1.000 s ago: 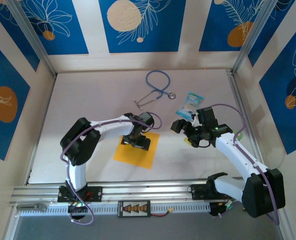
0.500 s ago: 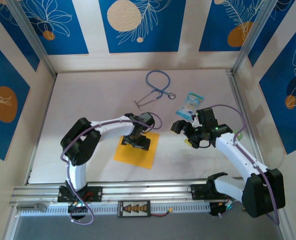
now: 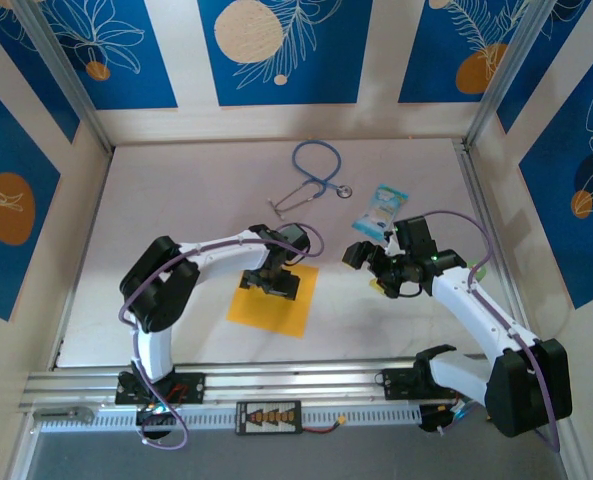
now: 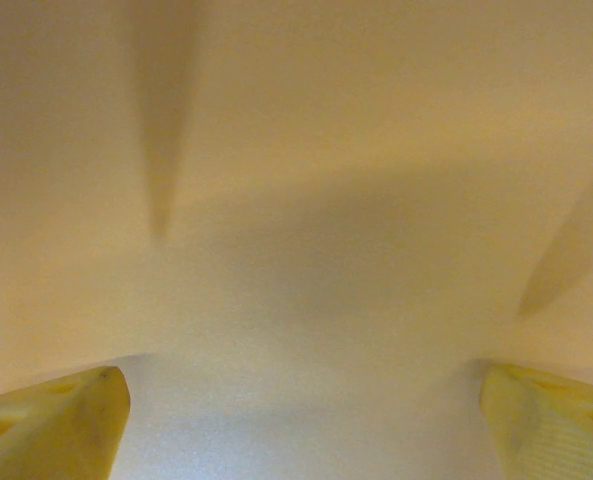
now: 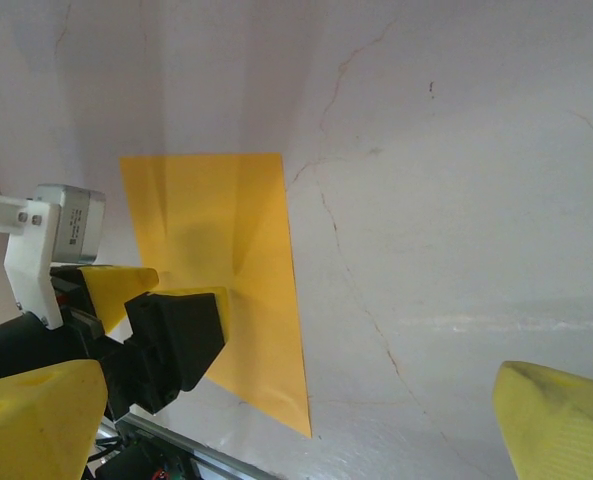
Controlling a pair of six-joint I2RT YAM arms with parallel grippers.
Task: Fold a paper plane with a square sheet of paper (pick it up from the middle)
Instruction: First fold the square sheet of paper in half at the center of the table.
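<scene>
Left fingers: we see the left gripper (image 3: 270, 281) with its yellow fingertips (image 4: 54, 425) spread wide apart, one in each lower corner of the left wrist view, clamped on nothing.
Under them: the sheet of paper (image 4: 296, 180) spreads between and beyond the tips, very close; we cannot tell whether the tips touch it.
Right fingers: the right gripper (image 3: 374, 268) is also spread wide with nothing between its tips; in the right wrist view they sit in the lower corners with the table (image 5: 456, 200), part of the orange sheet and the left gripper seen well beyond them.
Paper's place: in the top view the orange sheet lies on the table just left of and below the centre of the frame, with the left gripper over its upper half; the right gripper is well apart from it, toward the right of the frame.
Done so far: by our judgement, next to nothing. The sheet is a plain square with sharp corners. Faint ridges run through it near the left gripper, and we cannot tell whether they are creases or buckles.
Left to do: lifting the sheet from its middle and every fold; no paper plane exists yet.
Containers: the one thing of that kind is a light-blue packet (image 3: 380, 208), right of centre, just above the right gripper; we cannot tell what is inside.
Loose thing: a stethoscope (image 3: 311, 178) lies on the table at upper centre, inside nothing.
</scene>
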